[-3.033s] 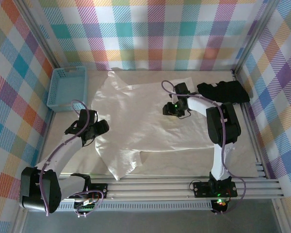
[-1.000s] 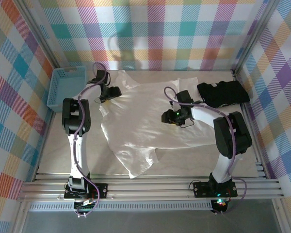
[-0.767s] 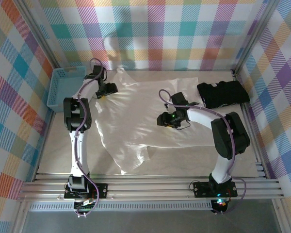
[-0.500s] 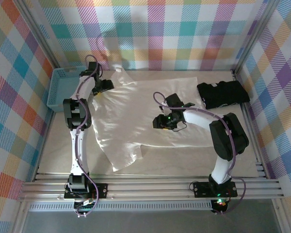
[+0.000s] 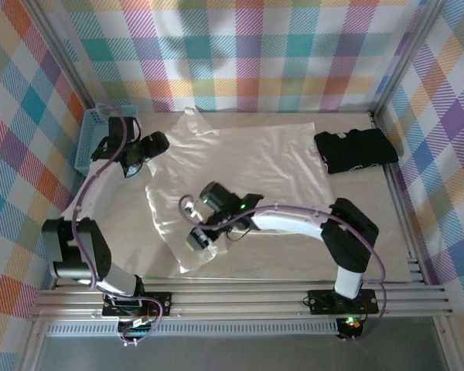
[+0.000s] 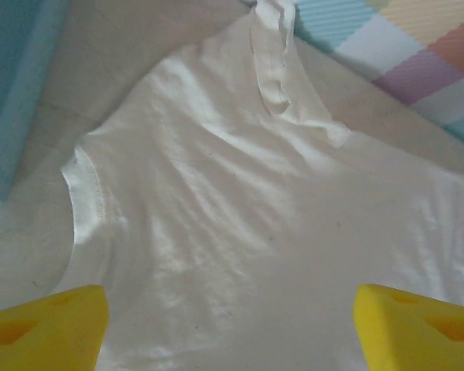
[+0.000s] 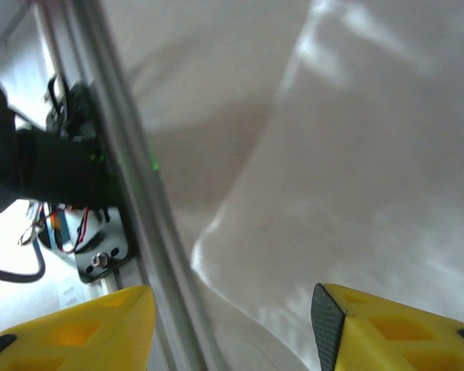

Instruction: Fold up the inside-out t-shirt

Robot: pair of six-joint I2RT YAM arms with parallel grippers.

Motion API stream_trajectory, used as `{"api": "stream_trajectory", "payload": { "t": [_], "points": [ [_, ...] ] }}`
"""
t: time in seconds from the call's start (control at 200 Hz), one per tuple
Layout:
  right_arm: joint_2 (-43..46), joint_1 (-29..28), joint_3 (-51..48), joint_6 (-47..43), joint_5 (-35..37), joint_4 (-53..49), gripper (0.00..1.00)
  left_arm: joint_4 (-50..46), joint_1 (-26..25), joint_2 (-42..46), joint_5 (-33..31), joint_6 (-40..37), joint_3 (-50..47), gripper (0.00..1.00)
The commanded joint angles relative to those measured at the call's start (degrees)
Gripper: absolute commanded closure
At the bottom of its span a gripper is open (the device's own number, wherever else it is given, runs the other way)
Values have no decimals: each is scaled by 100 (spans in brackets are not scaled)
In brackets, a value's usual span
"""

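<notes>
- Looking at the inside-out t-shirt (image 5: 247, 174): spread mostly flat mid-worktop (image 5: 371, 232), between the blue basket (image 5: 93, 139) and the black garment (image 5: 356, 151).
- Runs long-ways left to right, with one sleeve toward the far wall and the other toward the near rail (image 7: 139, 193). Looks like collar end at the basket side, hem at the black garment side.
- Hovering over the far-left shoulder area with the left gripper (image 5: 148, 145), jaws spread wide, nothing between them, cloth well below.
- Sitting over the near-left sleeve with the right gripper (image 5: 196, 238), jaws apart too, no pinch visible.
- Guessing a grab at both collar-end corners next, then a fold along that long axis toward the hem; left arm nearer the far sleeve, right arm nearer the near one.
</notes>
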State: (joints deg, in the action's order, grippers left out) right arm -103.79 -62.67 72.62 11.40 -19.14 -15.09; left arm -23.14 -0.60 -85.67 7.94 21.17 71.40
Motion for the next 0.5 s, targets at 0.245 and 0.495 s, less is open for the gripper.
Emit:
{"api": "stream_trajectory", "payload": {
  "t": [0.245, 0.495],
  "points": [
    [-1399, -945, 1235, 267, 1534, -541, 43, -119, 60, 868, -1, 746, -990, 17],
    [-2074, -1141, 1871, 565, 2514, -1206, 53, -522, 60, 1501, 66, 686, -1153, 17]
  ]
}}
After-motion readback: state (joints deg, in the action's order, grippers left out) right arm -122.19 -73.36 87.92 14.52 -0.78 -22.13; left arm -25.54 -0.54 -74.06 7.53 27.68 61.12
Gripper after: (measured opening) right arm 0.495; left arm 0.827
